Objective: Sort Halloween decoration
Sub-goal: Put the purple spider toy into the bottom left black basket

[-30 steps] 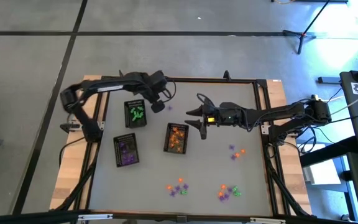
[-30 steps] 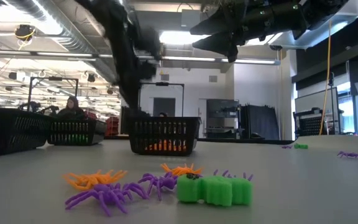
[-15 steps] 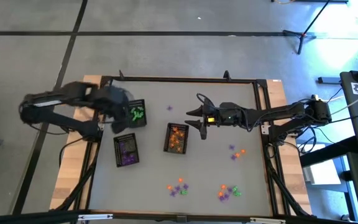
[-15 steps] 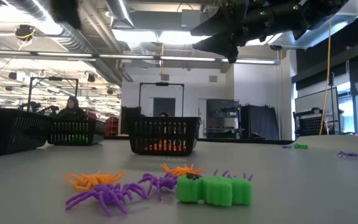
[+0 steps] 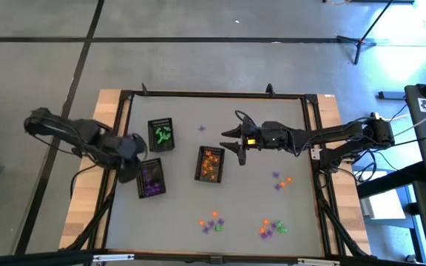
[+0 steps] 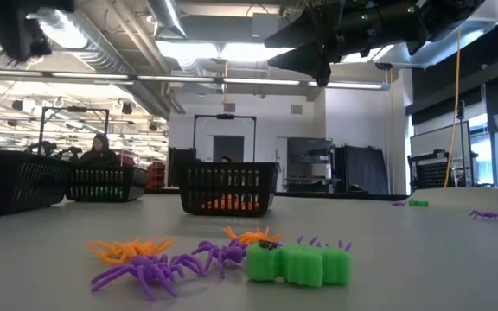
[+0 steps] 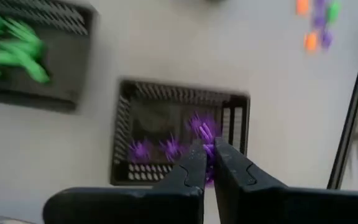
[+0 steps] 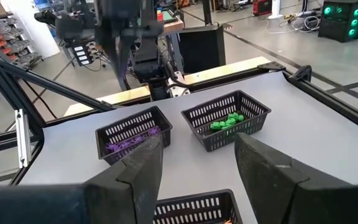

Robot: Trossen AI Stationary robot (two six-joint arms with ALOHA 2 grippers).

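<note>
- Halloween decoration pieces lie loose near the table's front edge: we see an orange, purple and green cluster [image 5: 211, 221] and, to its right, a mixed green, purple and orange cluster [image 5: 272, 227]; a few more purple and orange bits [image 5: 281, 180] sit farther back on the right side.
- From table height we see these loose pieces close up: orange spiders [image 6: 132, 248], purple spiders [image 6: 150, 270] and a chunky green piece [image 6: 299, 263] touching one another.
- Sorted pieces fill three black trays: the green tray [image 5: 161, 135] at back left, the purple tray [image 5: 151, 177] in front of it, and the orange tray [image 5: 211, 163] near the table's middle.
- Our left gripper [image 5: 133, 148] reaches in from the table's left edge, its arm bent back out over the frame, and hangs over the near corner of the purple tray.
- In the left wrist view its fingers [image 7: 191, 171] are pressed nearly together, pointing down at the purple spiders in that tray; we cannot tell whether anything sits between them.
- Our right gripper [image 5: 237, 135] stretches in level from the right side, held high just beside the orange tray.
- Its fingers [image 8: 143, 163] stand about half open with nothing between them.
</note>
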